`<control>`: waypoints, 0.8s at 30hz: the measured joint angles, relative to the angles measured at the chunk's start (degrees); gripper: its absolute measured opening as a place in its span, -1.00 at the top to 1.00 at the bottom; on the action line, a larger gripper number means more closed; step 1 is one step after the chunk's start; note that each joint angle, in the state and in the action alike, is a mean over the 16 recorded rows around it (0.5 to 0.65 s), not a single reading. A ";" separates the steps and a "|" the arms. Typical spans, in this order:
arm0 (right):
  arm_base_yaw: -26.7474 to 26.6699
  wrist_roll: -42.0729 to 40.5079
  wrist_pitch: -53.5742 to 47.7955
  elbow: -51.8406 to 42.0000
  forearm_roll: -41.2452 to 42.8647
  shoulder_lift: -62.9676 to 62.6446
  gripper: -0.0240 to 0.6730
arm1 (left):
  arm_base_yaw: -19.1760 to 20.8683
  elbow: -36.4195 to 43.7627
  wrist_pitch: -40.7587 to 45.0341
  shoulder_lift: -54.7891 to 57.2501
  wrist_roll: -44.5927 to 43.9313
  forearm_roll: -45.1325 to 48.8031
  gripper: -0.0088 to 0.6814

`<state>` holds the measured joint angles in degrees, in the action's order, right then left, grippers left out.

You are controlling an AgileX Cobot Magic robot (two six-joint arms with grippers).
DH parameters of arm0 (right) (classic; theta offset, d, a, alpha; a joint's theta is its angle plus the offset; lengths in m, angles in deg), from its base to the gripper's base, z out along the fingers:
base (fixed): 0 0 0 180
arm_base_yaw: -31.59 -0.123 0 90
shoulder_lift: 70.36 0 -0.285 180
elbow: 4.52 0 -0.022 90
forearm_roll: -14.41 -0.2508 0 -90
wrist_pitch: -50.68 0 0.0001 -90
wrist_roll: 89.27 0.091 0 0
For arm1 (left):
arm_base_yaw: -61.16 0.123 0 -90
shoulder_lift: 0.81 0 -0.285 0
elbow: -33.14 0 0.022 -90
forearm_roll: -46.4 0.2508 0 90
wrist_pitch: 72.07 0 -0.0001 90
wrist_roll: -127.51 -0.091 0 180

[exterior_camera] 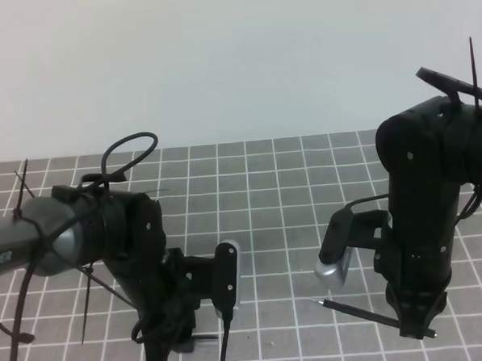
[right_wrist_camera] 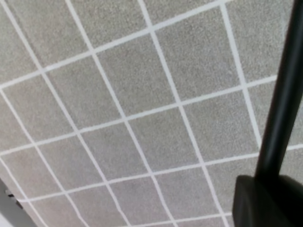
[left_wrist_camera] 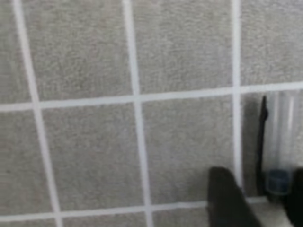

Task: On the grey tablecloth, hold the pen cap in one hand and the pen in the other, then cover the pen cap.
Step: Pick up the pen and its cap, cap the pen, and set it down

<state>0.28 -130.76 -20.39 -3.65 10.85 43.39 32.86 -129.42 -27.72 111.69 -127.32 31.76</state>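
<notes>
The grey tablecloth (exterior_camera: 274, 195) with its white grid covers the table. My right gripper (exterior_camera: 416, 326) is shut on the pen (exterior_camera: 361, 313), near its back end. The pen lies slanted with its silvery tip pointing left, and its black shaft shows in the right wrist view (right_wrist_camera: 284, 94). My left gripper (exterior_camera: 163, 356) points down at the cloth. In the left wrist view the pen cap (left_wrist_camera: 277, 142), with its thin black clip, sits between two dark fingertips (left_wrist_camera: 227, 198). They stand close on both sides of it, and I cannot see whether they touch it.
Both arms hang low over the front of the cloth, with their wrist cameras (exterior_camera: 228, 276) facing inward. A black cable (exterior_camera: 224, 347) drops from the left one. Bare gridded cloth lies between the arms, and a white wall stands behind.
</notes>
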 joint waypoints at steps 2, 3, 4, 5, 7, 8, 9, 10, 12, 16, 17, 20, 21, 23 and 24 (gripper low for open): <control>0.00 0.05 -0.13 -0.02 0.01 -0.05 0.93 | -0.02 -0.01 -0.06 0.01 0.04 0.12 0.53; 0.00 0.07 -0.21 -0.02 0.00 -0.06 0.93 | -0.03 -0.02 -0.06 0.00 0.05 0.19 0.59; 0.00 0.08 -0.33 -0.02 -0.02 -0.08 0.93 | -0.03 -0.02 -0.02 -0.05 0.07 0.29 0.65; 0.00 0.10 -0.48 -0.02 -0.05 -0.08 0.93 | -0.04 -0.01 0.06 -0.15 0.08 0.43 0.70; 0.00 0.13 -0.93 -0.02 -0.24 -0.09 0.93 | -0.05 -0.01 0.17 -0.49 0.05 0.76 0.80; 0.00 0.17 -1.16 -0.02 -0.43 -0.09 0.93 | -0.05 -0.04 0.19 -0.78 -0.06 0.88 0.85; 0.00 0.25 -1.38 -0.02 -0.68 -0.09 0.93 | -0.06 -0.01 0.22 -1.20 -0.24 1.03 0.86; 0.00 0.31 -1.59 -0.02 -0.99 -0.11 0.93 | -0.07 0.02 0.40 -1.74 -0.43 1.18 0.86; -0.01 0.44 -2.04 -0.02 -1.70 -0.08 0.94 | -0.09 0.03 0.64 -3.09 -0.91 1.43 0.90; -0.01 1.09 -2.94 -0.05 -3.43 -0.22 0.94 | -0.12 0.19 1.68 -7.27 -1.85 2.53 0.90; -0.01 1.45 -3.17 -0.03 -4.16 -0.26 0.94 | -0.13 0.22 1.96 -8.47 -2.11 2.90 0.90; -0.01 2.60 -3.76 -0.04 -6.53 -0.43 0.94 | -0.14 0.23 2.61 -12.44 -3.02 4.02 0.89; -0.01 2.97 -3.88 -0.05 -7.53 -0.55 0.94 | -0.15 0.25 2.75 -13.90 -3.36 4.34 0.89; -0.08 3.65 -3.92 -0.19 -9.86 -0.94 0.94 | -0.15 0.34 2.85 -16.95 -4.07 4.73 0.89; -0.16 3.94 -3.92 -0.33 -10.95 -1.23 0.94 | -0.15 0.46 2.77 -18.50 -4.45 4.79 0.89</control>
<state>0.13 -126.82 -24.31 -3.99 -0.10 42.17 32.71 -128.96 -24.95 93.19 -131.77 36.55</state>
